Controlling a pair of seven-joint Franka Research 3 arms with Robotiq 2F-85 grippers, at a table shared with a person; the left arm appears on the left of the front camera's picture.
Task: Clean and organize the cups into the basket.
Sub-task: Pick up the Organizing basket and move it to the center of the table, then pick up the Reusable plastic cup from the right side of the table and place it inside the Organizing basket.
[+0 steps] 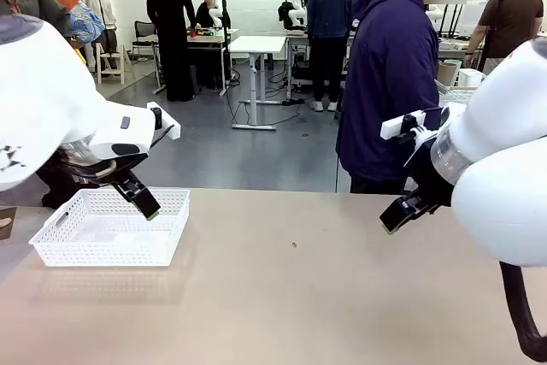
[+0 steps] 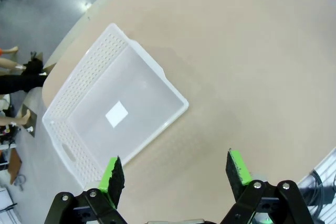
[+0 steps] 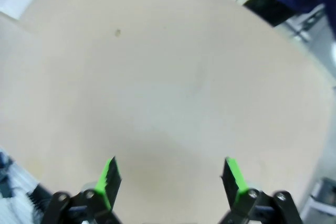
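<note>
Front view first: the basket [image 1: 101, 250] sits at the 9 o'clock side of the table [image 1: 299, 297], and there's no cup in it. The left gripper [image 1: 145, 201] hovers at the basket's 1 o'clock corner, above the far rim, not touching. The right gripper [image 1: 395, 215] hangs over at 3 o'clock, well apart from the basket, above bare tabletop. A person [image 1: 389, 91] in a dark blue hoodie stands past the far edge at 1 o'clock. On to the left wrist view: the jaws stand wide apart with nothing between the green pads [image 2: 112, 174], and the basket lies up at 10 o'clock, its floor bare but for a white label [image 2: 116, 114]. Right wrist view now: jaws spread wide there too, gripping nothing, plain table beneath, a small dark speck [image 3: 117, 33] at 11 o'clock. Judging by all this, the job looks barely begun; every cup is still to be placed.
</note>
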